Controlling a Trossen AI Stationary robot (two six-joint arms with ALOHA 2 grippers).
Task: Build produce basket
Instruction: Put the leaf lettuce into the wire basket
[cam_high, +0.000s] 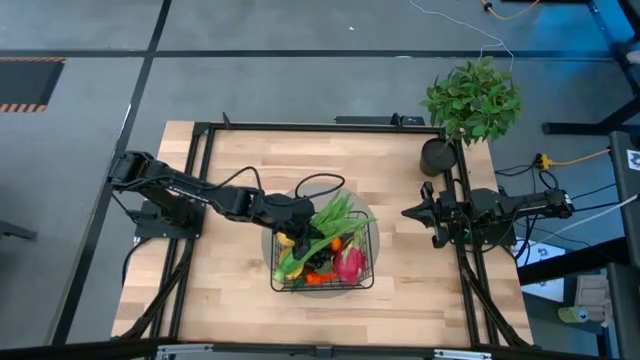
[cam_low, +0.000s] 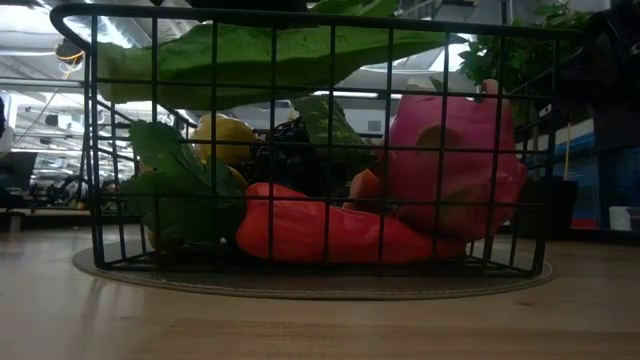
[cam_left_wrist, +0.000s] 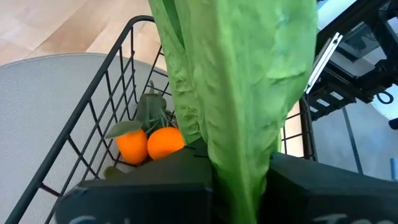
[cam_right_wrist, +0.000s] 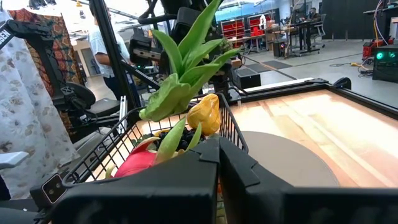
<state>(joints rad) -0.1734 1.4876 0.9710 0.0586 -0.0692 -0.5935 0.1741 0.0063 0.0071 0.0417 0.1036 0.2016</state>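
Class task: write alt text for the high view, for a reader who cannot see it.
The left gripper holds green stalks over a wire basket full of produce at the table's middle. The right gripper waits near the right edge, by a potted plant.

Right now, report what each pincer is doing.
Left pincer: closed on the long green stalks, over the basket.
Right pincer: at the table's right edge, holding nothing; closed.
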